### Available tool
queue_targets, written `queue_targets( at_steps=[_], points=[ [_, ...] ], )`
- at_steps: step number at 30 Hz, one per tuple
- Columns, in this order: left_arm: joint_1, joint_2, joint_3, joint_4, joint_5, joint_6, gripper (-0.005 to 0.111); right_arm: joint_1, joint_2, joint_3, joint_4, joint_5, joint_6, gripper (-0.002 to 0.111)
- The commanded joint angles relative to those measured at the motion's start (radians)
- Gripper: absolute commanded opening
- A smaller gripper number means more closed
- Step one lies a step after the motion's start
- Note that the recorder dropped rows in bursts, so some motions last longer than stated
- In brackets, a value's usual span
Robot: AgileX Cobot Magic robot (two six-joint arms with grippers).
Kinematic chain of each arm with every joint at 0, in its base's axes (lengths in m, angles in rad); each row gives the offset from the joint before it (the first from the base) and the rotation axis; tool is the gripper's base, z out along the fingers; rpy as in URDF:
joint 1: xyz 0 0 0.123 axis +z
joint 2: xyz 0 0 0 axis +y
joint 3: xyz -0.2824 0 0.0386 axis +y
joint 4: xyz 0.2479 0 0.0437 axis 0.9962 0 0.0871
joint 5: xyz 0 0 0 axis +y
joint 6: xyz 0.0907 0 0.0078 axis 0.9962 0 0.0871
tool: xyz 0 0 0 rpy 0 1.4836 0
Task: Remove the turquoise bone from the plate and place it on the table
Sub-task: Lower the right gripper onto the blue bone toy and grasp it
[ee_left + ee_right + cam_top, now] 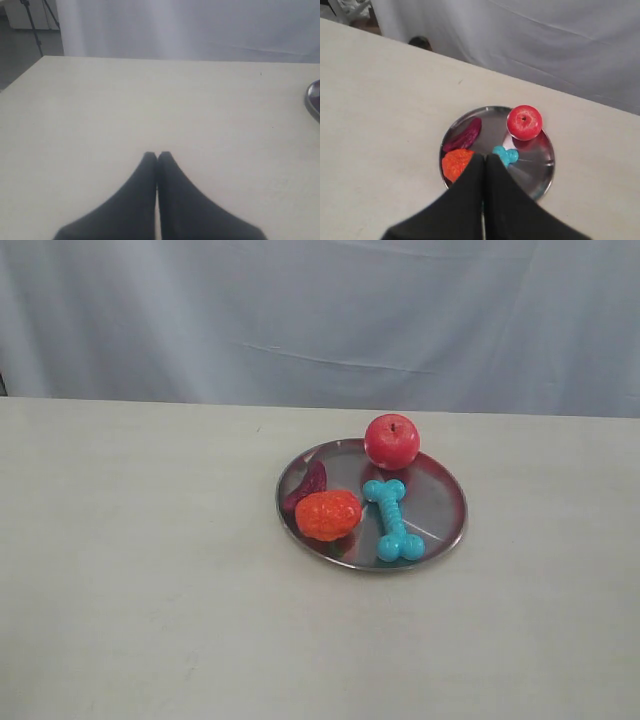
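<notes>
The turquoise bone (393, 519) lies on the round silver plate (445, 502), right of centre, one end toward the red apple. Neither gripper shows in the exterior view. In the right wrist view my right gripper (485, 156) is shut and empty, held high above the plate (540, 167); its dark fingers hide most of the bone, only one knobby end (505, 155) shows. My left gripper (157, 154) is shut with nothing in it, above the bare beige table (150, 100); the plate's edge (314, 99) peeks in at that frame's border.
On the plate also sit a red apple (391, 440), an orange bumpy fruit (327, 514) and a dark red slice (306, 486). A grey-white curtain (320, 310) hangs behind the table's far edge.
</notes>
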Motion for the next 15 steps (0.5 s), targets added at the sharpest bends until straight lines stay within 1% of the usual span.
queue_targets(
  at_steps=[1,7,11,13,15],
  points=[
    [-0.008,-0.001,0.003,-0.001,-0.005,-0.004,0.000,0.000,0.130,-0.013,-0.036,0.011,-0.034,0.000],
    [-0.008,-0.001,0.003,-0.001,-0.005,-0.004,0.000,-0.004,0.303,-0.013,-0.033,0.011,-0.089,0.000],
    [-0.008,-0.001,0.003,-0.001,-0.005,-0.004,0.000,-0.004,0.403,-0.013,-0.033,0.011,-0.089,0.001],
    [-0.008,-0.001,0.003,-0.001,-0.005,-0.004,0.000,-0.004,0.448,-0.013,-0.033,0.011,-0.089,0.009],
    [-0.008,-0.001,0.003,-0.001,-0.005,-0.004,0.000,-0.004,0.488,-0.013,-0.033,0.011,-0.085,0.025]
  ],
)
